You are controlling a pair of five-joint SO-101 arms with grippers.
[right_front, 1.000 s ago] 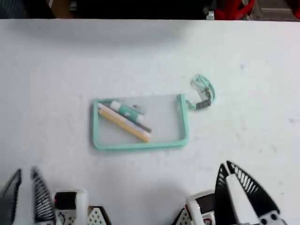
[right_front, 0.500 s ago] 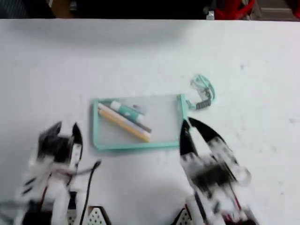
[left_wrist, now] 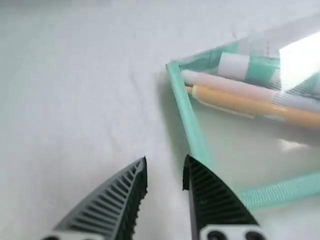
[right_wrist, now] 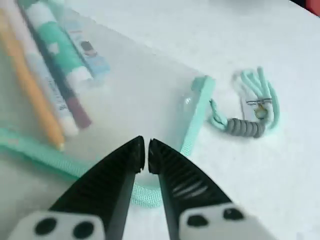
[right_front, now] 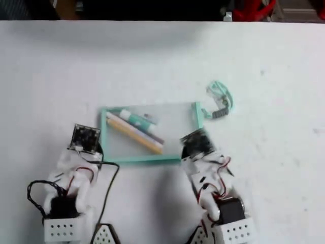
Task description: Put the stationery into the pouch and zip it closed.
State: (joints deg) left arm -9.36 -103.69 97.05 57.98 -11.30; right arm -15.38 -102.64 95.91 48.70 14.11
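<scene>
Pouch (right_front: 147,159), clear-faced with a teal border, lay flat on the white table (right_front: 264,61) between the two grippers, and the stationery (right_front: 136,129) already lay inside it. The left gripper (left_wrist: 165,162) sat low at the pouch's short edge farthest from the strap, its jaws parted by a narrow gap. One finger (left_wrist: 210,200) overlapped the teal border near the corner closest to that arm, and the other was over bare table just outside the pouch. Ahead of that gripper, seen through the clear wall, ran an orange pencil (left_wrist: 250,104) with a pale pen (left_wrist: 235,87) against it, and beyond them a white-and-teal tube (left_wrist: 250,69).

The right gripper (right_wrist: 146,145) hung over the pouch's clear face near the other end, its jaws nearly together with only a sliver between them. Whether they pinched the plastic could not be told. Past its tips, beyond the pouch's far corner, a teal wrist strap (right_wrist: 260,92) with a grey coil (right_wrist: 245,127) lay on the table, joined to the pouch by a thin cord. Whether the zip was closed could not be told.
</scene>
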